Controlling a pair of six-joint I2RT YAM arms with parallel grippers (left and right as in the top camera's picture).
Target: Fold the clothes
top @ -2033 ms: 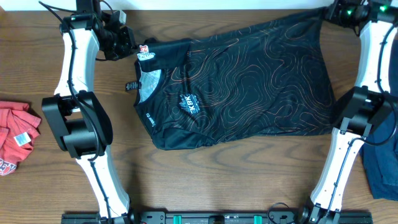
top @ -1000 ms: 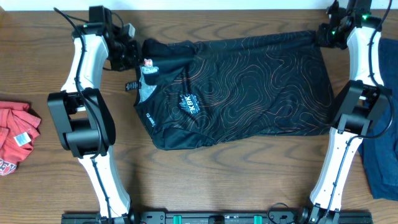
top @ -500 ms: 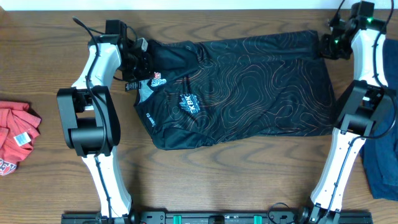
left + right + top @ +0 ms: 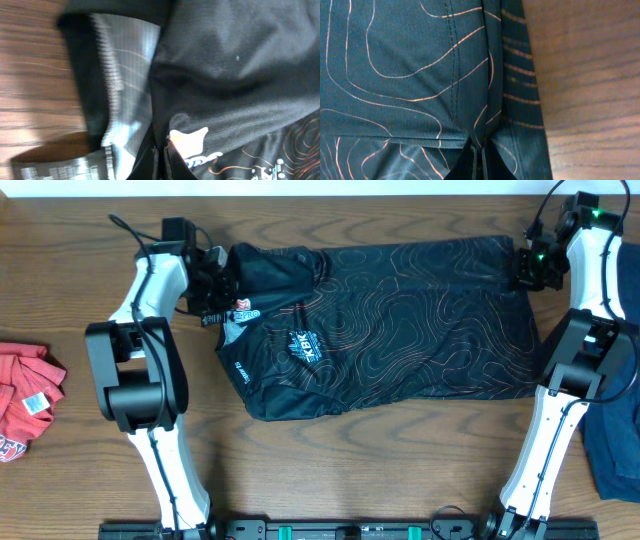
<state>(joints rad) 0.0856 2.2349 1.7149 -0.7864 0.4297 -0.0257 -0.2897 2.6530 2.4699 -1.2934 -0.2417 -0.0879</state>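
Pinching jersey (image 4: 400, 320), left claw (image 4: 161, 152) and right claw (image 4: 480, 154), red shirt (image 4: 25, 402), blue shirt (image 4: 612, 445) flanking

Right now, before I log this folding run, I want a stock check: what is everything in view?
jersey: one, black with orange contour lines, spread across mid-table
red shirt: one, red, bunched at the table's left edge
blue garment: one, dark blue, at the right edge, partly out of frame
table: one, brown wood, under everything
left gripper: one, black, shut on the jersey's far left corner
right gripper: one, black, shut on the jersey's far right corner
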